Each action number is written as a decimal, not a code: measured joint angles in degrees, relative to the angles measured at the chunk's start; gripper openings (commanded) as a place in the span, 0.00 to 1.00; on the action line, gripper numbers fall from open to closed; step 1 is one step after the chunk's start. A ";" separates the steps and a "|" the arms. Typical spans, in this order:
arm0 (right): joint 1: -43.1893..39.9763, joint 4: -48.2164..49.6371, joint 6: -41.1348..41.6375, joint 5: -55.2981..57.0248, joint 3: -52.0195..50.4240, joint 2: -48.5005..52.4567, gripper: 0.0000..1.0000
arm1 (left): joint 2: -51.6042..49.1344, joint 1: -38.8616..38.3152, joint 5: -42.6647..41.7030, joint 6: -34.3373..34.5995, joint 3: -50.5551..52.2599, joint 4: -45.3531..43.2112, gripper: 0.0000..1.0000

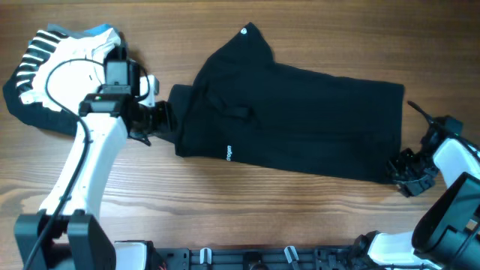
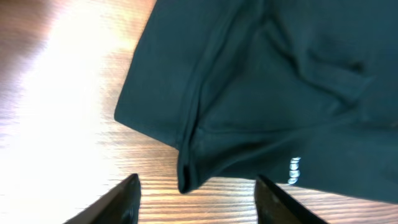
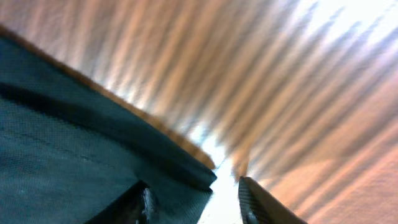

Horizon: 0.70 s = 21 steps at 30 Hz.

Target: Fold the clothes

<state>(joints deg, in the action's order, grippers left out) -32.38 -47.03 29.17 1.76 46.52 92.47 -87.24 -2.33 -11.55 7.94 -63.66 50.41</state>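
Here, the black T-shirt (image 1: 300, 112) lies flat across the middle of the wooden table (image 1: 225, 214), gathered into a long, rough rectangle with one point of cloth sticking up at its far edge. A small white label mark (image 1: 229, 153) sits near its near-side hem.

The left gripper (image 1: 157, 120) stands at the shirt's left short edge. In the left wrist view its two fingers (image 2: 124, 202) are well apart, with bare wood between them. A folded corner of the hem hangs just ahead of the gap, and nothing is clasped.

The right gripper (image 1: 409, 171) sits at the shirt's near right corner. The right wrist view is blurred, but the fingers (image 3: 252, 199) can be seen parted. The corner of the cloth reaches in beside the left-hand finger, bright table shows in the gap, and no hold on the fabric can be made out.

A black-and-white striped garment (image 1: 30, 64) and a white garment (image 1: 75, 75) lie bunched at the table's far left, behind the left arm and apart from the shirt.
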 measured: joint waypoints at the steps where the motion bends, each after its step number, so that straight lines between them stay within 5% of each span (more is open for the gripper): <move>1: -0.42 -0.15 -0.59 -0.04 0.22 0.11 0.58 | -0.72 -0.68 -0.17 -0.11 1.03 -0.72 0.71; 7: -1.81 -2.69 -4.02 -6.27 4.96 0.20 0.62 | -7.30 -5.84 -0.31 0.07 7.06 -3.63 0.61; 11: -1.81 -3.23 -6.21 -10.99 5.40 -1.75 0.65 | -11.04 -5.99 2.29 0.13 8.50 -5.20 0.25; 12: -1.81 -3.39 -6.60 -11.67 5.40 -2.56 0.65 | -12.24 -5.99 3.34 -0.07 8.61 -5.29 0.04; 21: -1.81 -4.17 -10.32 -13.84 5.44 -4.72 0.65 | -13.97 -5.90 6.78 3.26 8.46 4.66 0.04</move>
<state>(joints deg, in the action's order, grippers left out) -34.20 -51.20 18.85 -12.08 51.96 87.74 -101.21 -8.23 -4.78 11.20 -55.20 55.07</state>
